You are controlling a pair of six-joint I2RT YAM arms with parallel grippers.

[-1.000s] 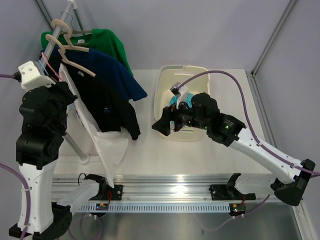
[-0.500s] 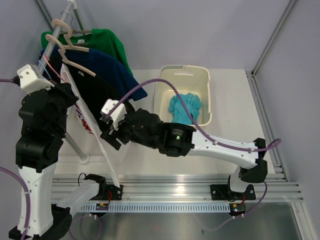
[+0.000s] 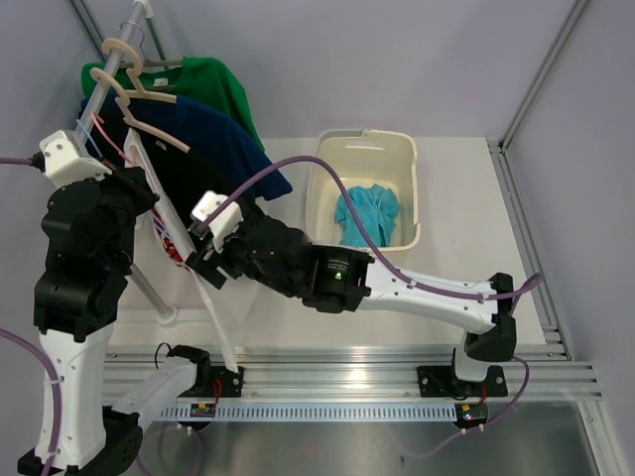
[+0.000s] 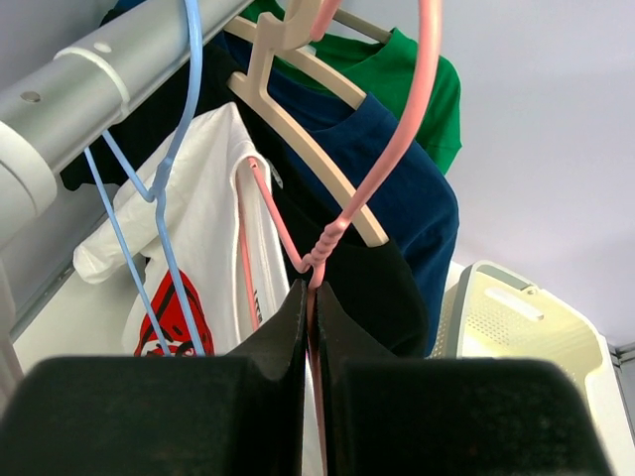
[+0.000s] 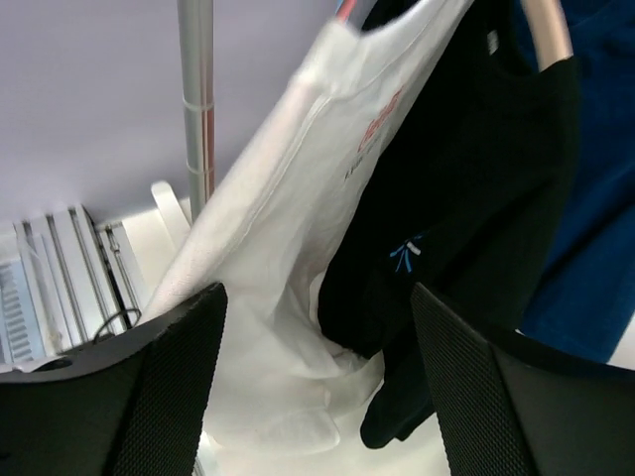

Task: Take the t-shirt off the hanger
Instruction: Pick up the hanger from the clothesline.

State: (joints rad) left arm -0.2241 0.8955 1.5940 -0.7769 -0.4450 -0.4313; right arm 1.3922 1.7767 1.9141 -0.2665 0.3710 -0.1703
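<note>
The white t-shirt (image 4: 213, 198) is hanging on a pink hanger (image 4: 429, 40), and the left end effector (image 4: 311, 293) is clamping that hanger's twisted wire neck, its two fingers pressed together around it just below the hook. The right end effector (image 5: 317, 293) is hovering with its fingers spread wide apart and nothing between them, pointing at the lower part of the white shirt; whether it is touching the cloth is not clear.

The shirt is showing red print on its front and is draping down and toward the near edge of the desk (image 3: 456, 258). Just beside the pink hanger, a blue wire hanger (image 4: 192, 40) is hooking over the same grey rail (image 4: 89, 79).

Behind the white shirt a black t-shirt (image 5: 466, 178) is hanging on a pale hanger (image 4: 308, 139), then a navy t-shirt (image 3: 233, 139), then a green t-shirt (image 3: 213, 84) furthest back.

Well apart to the right, a cream basket (image 3: 367, 136) is sitting on the desk, holding a crumpled teal cloth (image 3: 367, 213).
</note>
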